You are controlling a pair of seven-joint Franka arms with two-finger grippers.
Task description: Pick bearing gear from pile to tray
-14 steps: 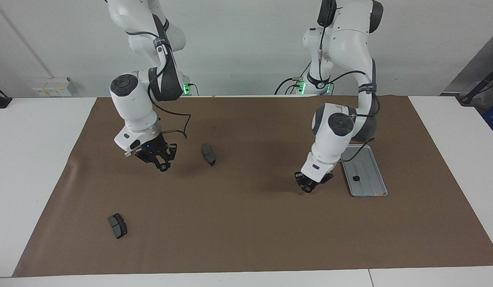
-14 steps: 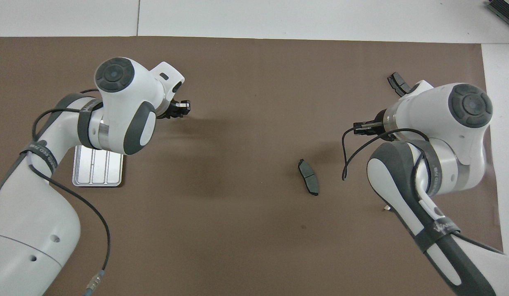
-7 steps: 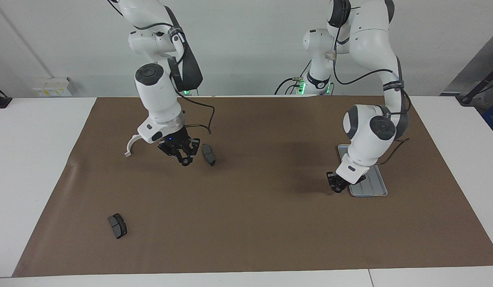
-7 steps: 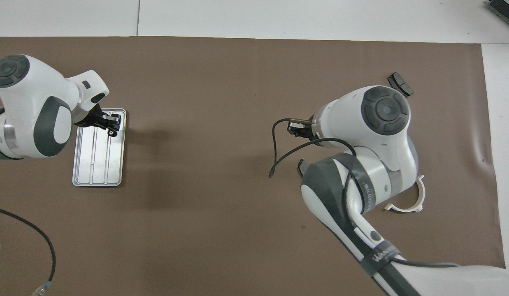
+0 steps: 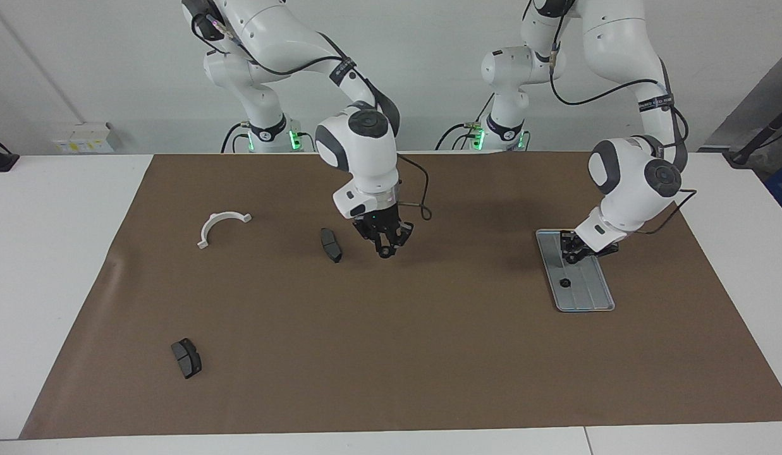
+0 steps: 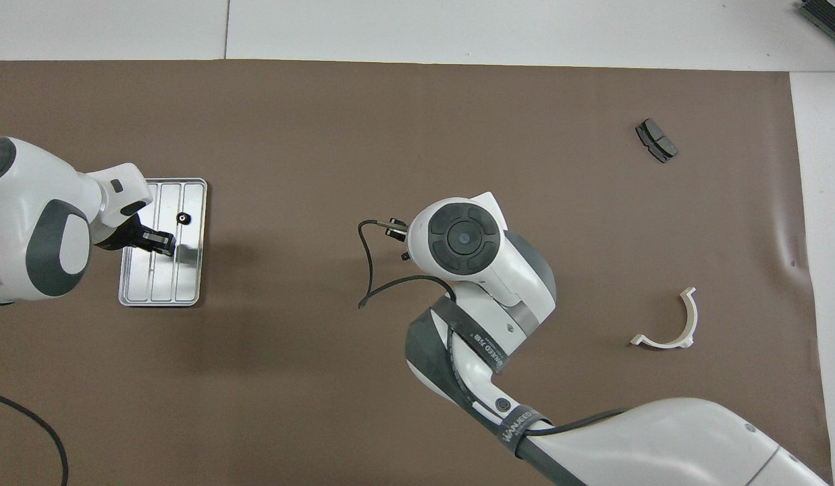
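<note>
Over the tray [image 5: 594,297] the left claw [image 5: 571,254] hangs, grip unclear; right claw [image 5: 387,251] partly open above the mat.

The left arm [image 5: 637,189] reaches down from its base at one o'clock in the facing view, wrist bent toward seven o'clock; the left gripper [image 5: 573,251] hangs low at four o'clock of the picture's centre; the right arm [image 5: 359,151] sweeps from eleven o'clock to mid-table, wrist vertical; the right gripper [image 5: 385,251] points straight down, fingertips apart.
</note>
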